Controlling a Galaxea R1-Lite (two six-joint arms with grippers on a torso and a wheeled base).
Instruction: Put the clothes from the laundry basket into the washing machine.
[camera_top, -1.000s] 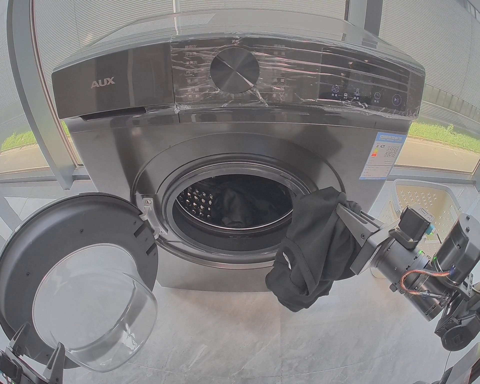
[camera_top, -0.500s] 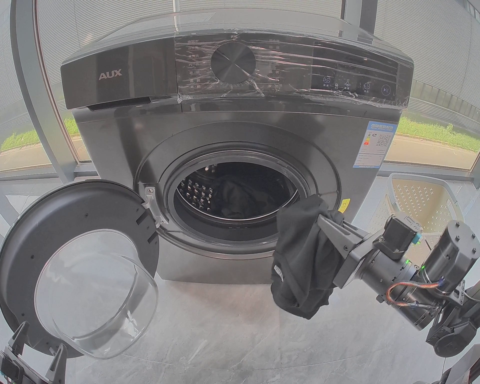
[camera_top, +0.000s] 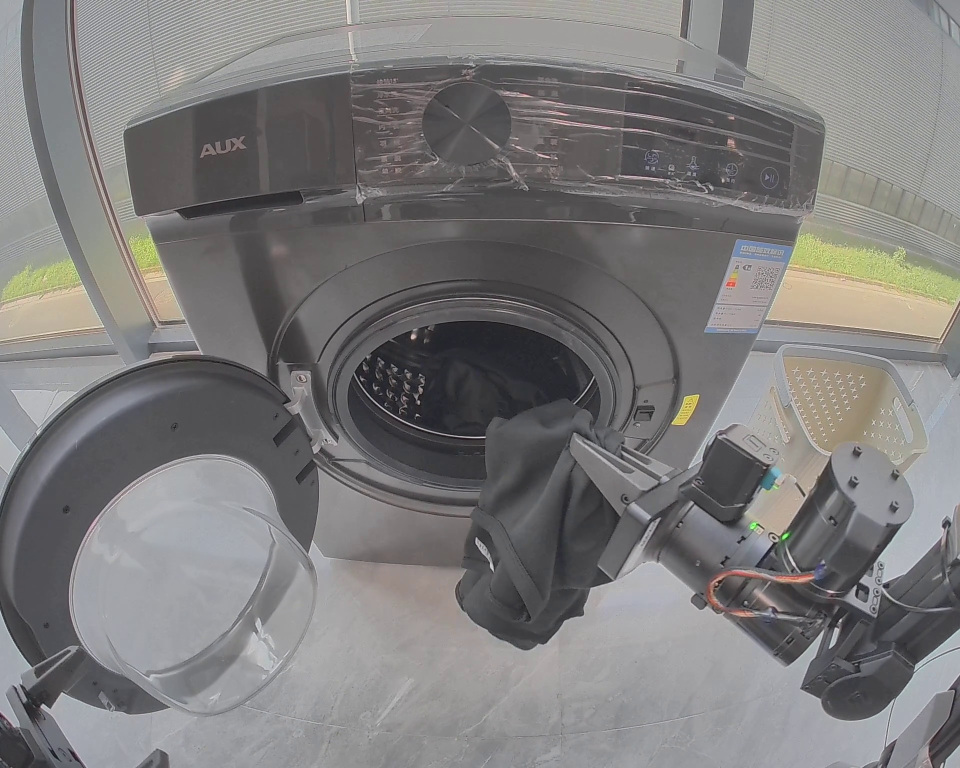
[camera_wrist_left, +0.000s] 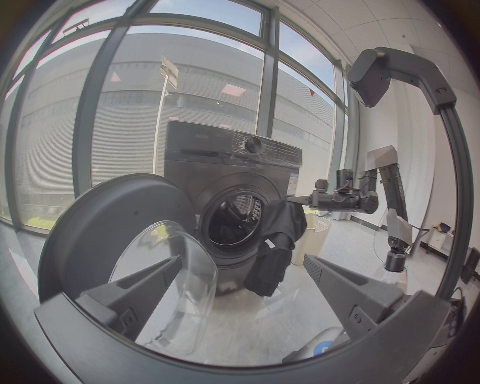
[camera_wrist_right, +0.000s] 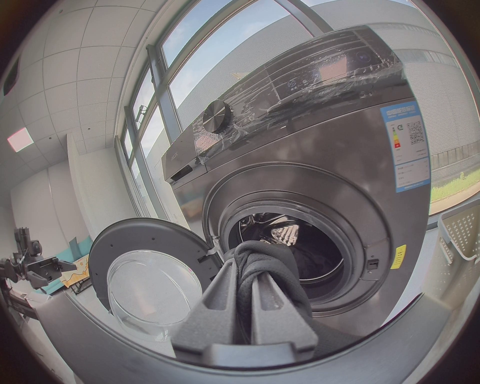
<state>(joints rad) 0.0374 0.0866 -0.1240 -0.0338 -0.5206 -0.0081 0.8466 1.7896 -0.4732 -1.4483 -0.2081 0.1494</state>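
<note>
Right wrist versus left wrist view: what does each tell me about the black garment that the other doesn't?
Right wrist view: the right gripper, fingers shut on a fold of the black cloth garment, in front of the drum opening. Left wrist view: the garment's full length hanging outside, below the opening's lower rim; the left gripper open. Both: the grey front-loading washing machine with its round glass-windowed door swung open.
</note>
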